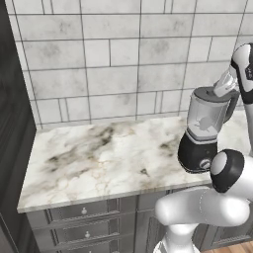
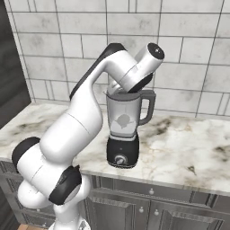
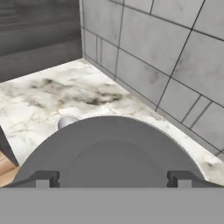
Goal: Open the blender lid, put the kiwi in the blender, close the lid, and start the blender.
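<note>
The blender (image 1: 198,148) stands on the counter with its black base and round front knob (image 2: 119,158) toward me. Its clear jar (image 2: 122,116) has a dark side handle (image 2: 148,107). The dark grey blender lid (image 3: 113,144) sits flat on the jar top (image 1: 209,93). My gripper (image 3: 113,180) hangs just over the lid and is open. Its fingertips (image 3: 46,179) stand wide apart on either side of the lid's raised centre. The hand (image 2: 134,83) comes down on the jar from above. The kiwi is in the jar.
The marble counter (image 1: 99,153) runs left of the blender to a dark cabinet wall (image 1: 12,123). A tiled wall (image 1: 123,59) stands close behind the jar. Drawers (image 1: 84,212) sit below the counter's front edge.
</note>
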You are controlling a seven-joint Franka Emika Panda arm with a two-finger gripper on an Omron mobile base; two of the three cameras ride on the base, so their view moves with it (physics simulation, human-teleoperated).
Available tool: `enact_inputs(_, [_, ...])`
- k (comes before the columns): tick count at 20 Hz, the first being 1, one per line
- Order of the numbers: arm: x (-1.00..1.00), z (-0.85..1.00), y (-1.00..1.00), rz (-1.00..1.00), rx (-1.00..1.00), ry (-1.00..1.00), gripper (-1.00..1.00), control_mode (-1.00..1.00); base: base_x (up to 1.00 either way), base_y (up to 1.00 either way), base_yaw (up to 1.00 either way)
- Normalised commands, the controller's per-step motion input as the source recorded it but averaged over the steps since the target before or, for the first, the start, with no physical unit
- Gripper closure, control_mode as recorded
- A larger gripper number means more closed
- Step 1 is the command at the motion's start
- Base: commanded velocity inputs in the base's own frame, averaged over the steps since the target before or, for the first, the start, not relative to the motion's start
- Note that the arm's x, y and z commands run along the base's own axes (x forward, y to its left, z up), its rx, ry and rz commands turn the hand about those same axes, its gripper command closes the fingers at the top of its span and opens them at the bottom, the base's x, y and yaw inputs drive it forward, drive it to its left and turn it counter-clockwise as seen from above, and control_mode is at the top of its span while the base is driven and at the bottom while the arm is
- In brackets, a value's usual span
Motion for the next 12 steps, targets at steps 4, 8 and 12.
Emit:
enact_inputs(4, [0.0, 0.05, 0.0, 0.0, 0.0, 0.0, -1.0, -1.0, 0.0, 0.0, 0.0])
enact_inputs(8, [-0.34, 0.46, 0.0, 0.0, -0.01, -0.12, -1.0, -1.0, 0.0, 0.0, 0.0])
enact_inputs(12, [-0.59, 0.38, 0.0, 0.0, -0.04, -0.25, -1.0, -1.0, 0.0, 0.0, 0.0])
